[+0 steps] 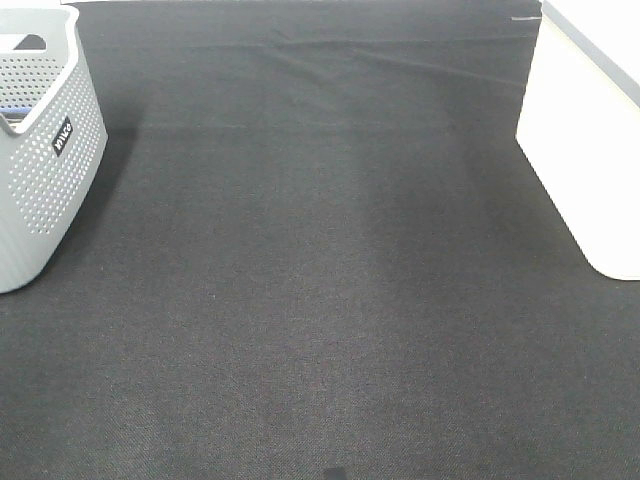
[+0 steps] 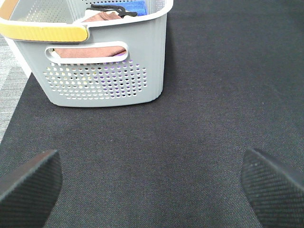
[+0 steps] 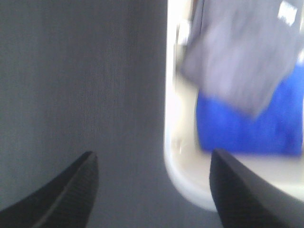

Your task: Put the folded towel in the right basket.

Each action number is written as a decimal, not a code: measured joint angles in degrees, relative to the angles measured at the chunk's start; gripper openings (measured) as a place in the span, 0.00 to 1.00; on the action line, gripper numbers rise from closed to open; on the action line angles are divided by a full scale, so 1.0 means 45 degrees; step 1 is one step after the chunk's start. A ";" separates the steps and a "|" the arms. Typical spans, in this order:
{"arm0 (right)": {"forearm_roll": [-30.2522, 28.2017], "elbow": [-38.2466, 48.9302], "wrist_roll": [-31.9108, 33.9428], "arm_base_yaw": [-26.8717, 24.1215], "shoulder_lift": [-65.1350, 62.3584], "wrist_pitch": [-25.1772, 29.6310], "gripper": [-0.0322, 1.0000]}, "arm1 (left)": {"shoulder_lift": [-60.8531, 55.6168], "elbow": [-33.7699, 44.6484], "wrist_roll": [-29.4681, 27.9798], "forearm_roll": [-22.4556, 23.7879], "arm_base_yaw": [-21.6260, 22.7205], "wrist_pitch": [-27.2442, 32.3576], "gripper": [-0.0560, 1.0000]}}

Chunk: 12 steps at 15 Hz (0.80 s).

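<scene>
The right basket (image 1: 580,140) is white and stands at the right edge of the black mat. In the right wrist view its rim (image 3: 175,156) shows, with a grey towel (image 3: 237,52) lying over a blue towel (image 3: 247,123) inside it; the picture is blurred. My right gripper (image 3: 154,190) is open and empty, above the basket's rim and the mat beside it. My left gripper (image 2: 152,185) is open and empty over the mat, short of the grey basket. Neither gripper shows in the exterior view.
A grey perforated basket (image 1: 45,170) stands at the left edge; in the left wrist view (image 2: 109,76) it holds a brown towel (image 2: 90,50), a blue cloth (image 2: 130,5) and a black hanger. The black mat (image 1: 320,280) lies between the baskets.
</scene>
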 joint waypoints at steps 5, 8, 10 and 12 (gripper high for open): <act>-0.0025 0.6888 0.0025 0.0000 -0.4953 -0.0013 0.65 | 0.0000 0.0000 0.0000 0.0000 0.0000 0.0000 0.97; -0.0025 0.9982 0.0089 0.0000 -0.7907 -0.0280 0.65 | 0.0000 0.0000 0.0000 0.0000 0.0000 0.0000 0.97; -0.0064 1.1625 0.0191 0.0000 -0.9766 -0.0649 0.65 | 0.0000 0.0000 0.0000 0.0000 0.0000 0.0000 0.97; -0.0255 1.2707 0.0204 0.0000 -1.1828 -0.0993 0.65 | 0.0000 0.0000 0.0000 0.0000 0.0000 0.0000 0.97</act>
